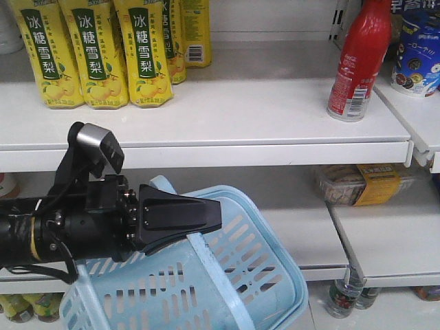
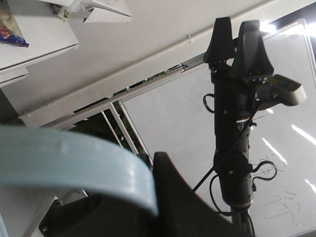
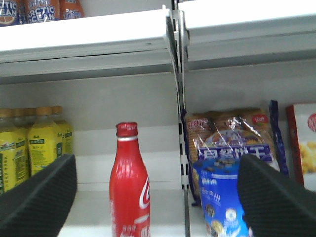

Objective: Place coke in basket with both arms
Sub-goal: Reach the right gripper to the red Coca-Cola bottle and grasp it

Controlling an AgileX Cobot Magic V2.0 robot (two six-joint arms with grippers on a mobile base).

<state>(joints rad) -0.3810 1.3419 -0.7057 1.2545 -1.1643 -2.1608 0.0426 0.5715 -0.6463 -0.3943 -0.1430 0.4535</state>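
Front view: a coke point(image 1: 357, 58) stood upright at the far right of the upper white shelf point(image 1: 240, 117), near its front edge. Just right of it, on the neighbouring shelf, sat a blue cup point(image 1: 416, 58). Yellow bottles point(image 1: 96, 51) lined the left of the upper shelf, well apart from the coke. Lower down, the left gripper point(image 1: 206, 218) extended from the left, its jaws clamped on the handle point(image 1: 213, 275) of a light blue basket point(image 1: 261, 234). The basket hung tilted in front of the lower shelves. A wrapped snack pack point(image 1: 361, 184) lay on a lower shelf to the right.

Left wrist view: the pale blue handle point(image 2: 74, 163) ran across the lower left, against a black finger point(image 2: 182, 202) of the left gripper. Beyond it, the right arm point(image 2: 234, 148) stood upright with the right gripper point(image 2: 236, 39) at its top.

Right wrist view: the right gripper point(image 3: 158, 197) was spread wide and held nothing, its fingers point(image 3: 44, 197) at either edge of the frame. Between them, farther off, the coke point(image 3: 129, 187) stood on the shelf with its red cap on. The blue cup point(image 3: 219, 202) was just to its right with snack bags point(image 3: 227, 133) behind, and the yellow bottles point(image 3: 34, 143) were at the left.
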